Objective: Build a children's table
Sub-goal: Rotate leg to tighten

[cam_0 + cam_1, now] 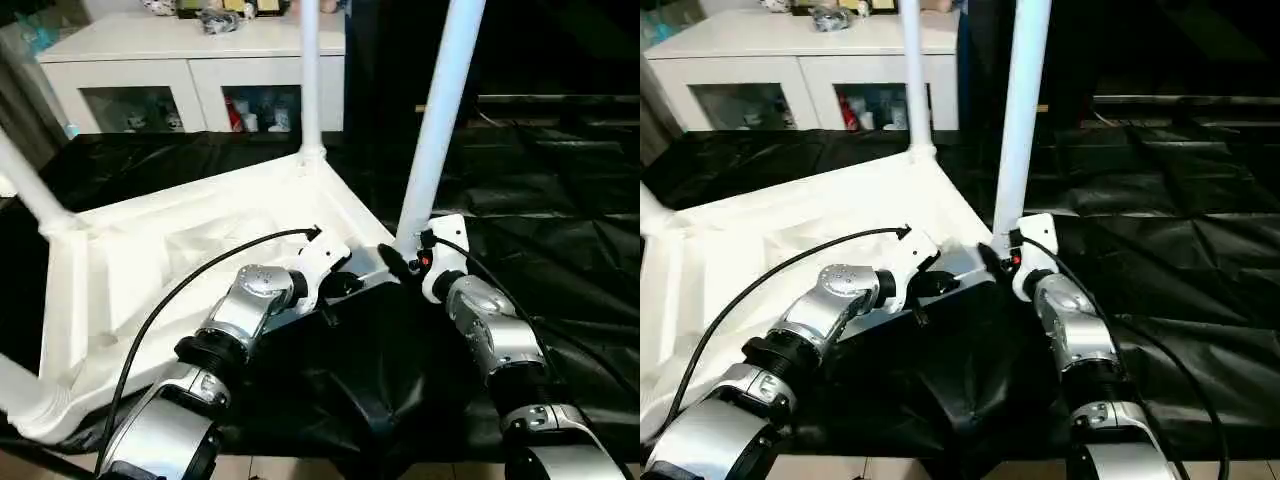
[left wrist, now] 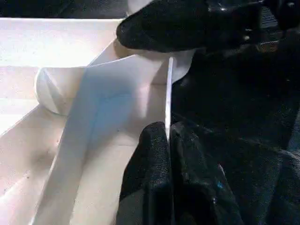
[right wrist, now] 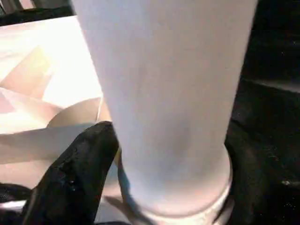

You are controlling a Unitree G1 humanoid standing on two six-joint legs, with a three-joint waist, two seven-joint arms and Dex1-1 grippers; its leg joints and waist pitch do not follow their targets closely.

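Observation:
The white tabletop (image 1: 150,260) lies upside down with its ribbed underside up. Four white legs stand in corner sockets: one at the left (image 1: 30,195), one at the back (image 1: 310,80), one at the near left corner and one at the near right corner (image 1: 440,120). My right gripper (image 1: 402,262) is opening around the base of that near right leg (image 3: 168,103), and one black finger (image 3: 79,173) presses its side. My left gripper (image 2: 168,133) is shut on the thin edge of the tabletop rim (image 2: 168,93) just beside that corner.
Black sheeting (image 1: 560,200) covers the work surface around the tabletop. A white cabinet (image 1: 200,70) with glass-fronted shelves stands behind, with small items on top. A black cable (image 1: 190,285) loops over my left forearm.

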